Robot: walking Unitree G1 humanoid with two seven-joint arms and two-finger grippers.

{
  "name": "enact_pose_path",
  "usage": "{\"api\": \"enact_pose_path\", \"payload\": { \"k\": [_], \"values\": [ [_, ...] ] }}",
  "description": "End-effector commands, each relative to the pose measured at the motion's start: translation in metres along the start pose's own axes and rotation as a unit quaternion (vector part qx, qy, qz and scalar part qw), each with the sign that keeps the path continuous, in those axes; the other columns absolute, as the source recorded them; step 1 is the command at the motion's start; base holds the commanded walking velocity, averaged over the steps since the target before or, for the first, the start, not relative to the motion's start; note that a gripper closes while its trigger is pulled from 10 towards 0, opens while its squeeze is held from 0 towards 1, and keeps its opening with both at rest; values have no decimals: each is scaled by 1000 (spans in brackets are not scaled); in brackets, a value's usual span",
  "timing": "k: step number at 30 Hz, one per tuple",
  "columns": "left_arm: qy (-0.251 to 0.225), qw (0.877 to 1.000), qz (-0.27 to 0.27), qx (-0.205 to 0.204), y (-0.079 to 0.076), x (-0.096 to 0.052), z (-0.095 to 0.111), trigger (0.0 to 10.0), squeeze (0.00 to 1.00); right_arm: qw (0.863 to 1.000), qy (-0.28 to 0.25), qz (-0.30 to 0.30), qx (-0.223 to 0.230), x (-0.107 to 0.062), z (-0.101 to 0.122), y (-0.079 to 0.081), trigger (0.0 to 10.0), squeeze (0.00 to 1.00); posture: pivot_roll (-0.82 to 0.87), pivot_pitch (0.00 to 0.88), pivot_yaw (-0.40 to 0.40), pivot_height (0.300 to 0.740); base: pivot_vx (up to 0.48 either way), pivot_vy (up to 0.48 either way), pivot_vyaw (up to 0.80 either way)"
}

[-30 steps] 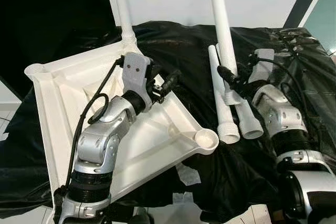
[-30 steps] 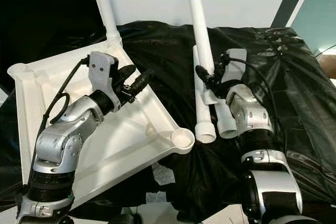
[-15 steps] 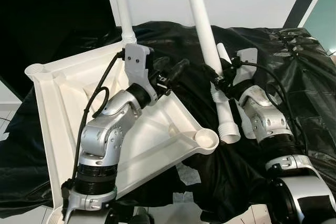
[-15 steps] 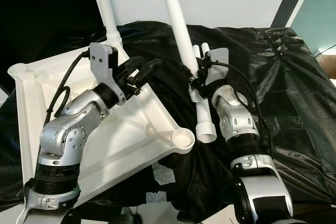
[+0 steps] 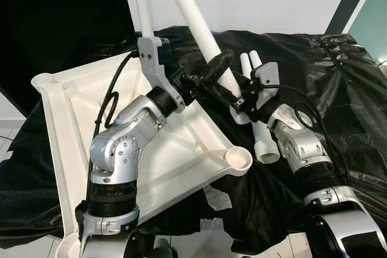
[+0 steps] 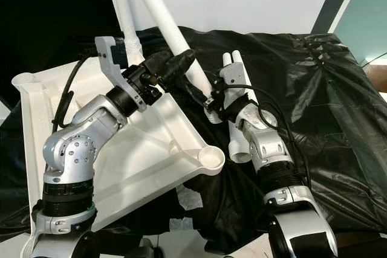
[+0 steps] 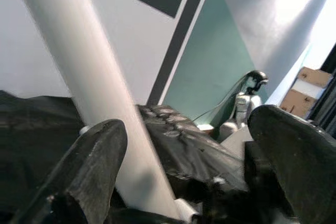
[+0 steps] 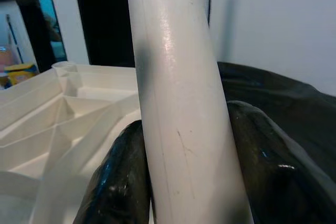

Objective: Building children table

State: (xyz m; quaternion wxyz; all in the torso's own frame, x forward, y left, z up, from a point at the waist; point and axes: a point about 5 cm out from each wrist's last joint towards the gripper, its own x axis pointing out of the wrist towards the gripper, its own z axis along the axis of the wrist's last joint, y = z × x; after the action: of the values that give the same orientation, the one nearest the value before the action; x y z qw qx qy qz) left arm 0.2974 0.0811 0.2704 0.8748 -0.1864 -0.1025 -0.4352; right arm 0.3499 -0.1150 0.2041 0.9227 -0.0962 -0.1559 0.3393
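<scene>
An upturned white table top point(image 5: 66, 107) lies on the black cloth at the left, with one white leg point(image 5: 140, 4) standing in its far corner socket. My right gripper point(image 5: 237, 102) is shut on a long white leg point(image 5: 193, 22) near its lower end, and the leg leans up and to the left. The right wrist view has that leg point(image 8: 178, 77) clamped between both fingers point(image 8: 262, 150). My left gripper point(image 5: 216, 74) is open right by the same leg, and its wrist view shows the leg point(image 7: 89, 77) beside one finger point(image 7: 89, 177). The near corner socket point(image 5: 237, 160) is empty.
Two more white legs point(image 5: 261, 131) lie on the black cloth point(image 5: 338, 89) under my right arm. White scraps point(image 5: 214, 200) lie near the front edge. A black door is behind on the left and a white wall behind the table.
My right gripper has swung the held leg over to the left, its top tilting well over the table top. My left gripper has risen and reached right to the leg.
</scene>
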Motion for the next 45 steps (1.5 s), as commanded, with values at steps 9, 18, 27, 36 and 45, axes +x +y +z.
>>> {"api": "enact_pose_path", "payload": {
  "k": [9,18,27,36,45],
  "values": [
    [23,999,23,20,16,0,2,10000,0,999,-24,9,-27,-1,8,3,10000,0,92,44,-7,740,0,0,0],
    [16,999,29,1,18,3,4,10000,0,998,-32,48,-23,-2,7,12,10000,0,92,47,-6,740,0,0,0],
    [-9,999,23,-39,20,11,14,10000,0,995,-38,87,-13,-3,7,24,10000,0,94,45,-4,740,0,0,0],
    [-33,997,13,-73,22,11,20,0,0,996,-33,87,-11,-6,4,25,10000,0,90,50,1,740,0,0,0],
    [-26,995,5,-91,11,16,9,0,0,996,-26,86,-12,-3,7,24,10000,0,94,52,-3,740,0,0,0]
  ]
}}
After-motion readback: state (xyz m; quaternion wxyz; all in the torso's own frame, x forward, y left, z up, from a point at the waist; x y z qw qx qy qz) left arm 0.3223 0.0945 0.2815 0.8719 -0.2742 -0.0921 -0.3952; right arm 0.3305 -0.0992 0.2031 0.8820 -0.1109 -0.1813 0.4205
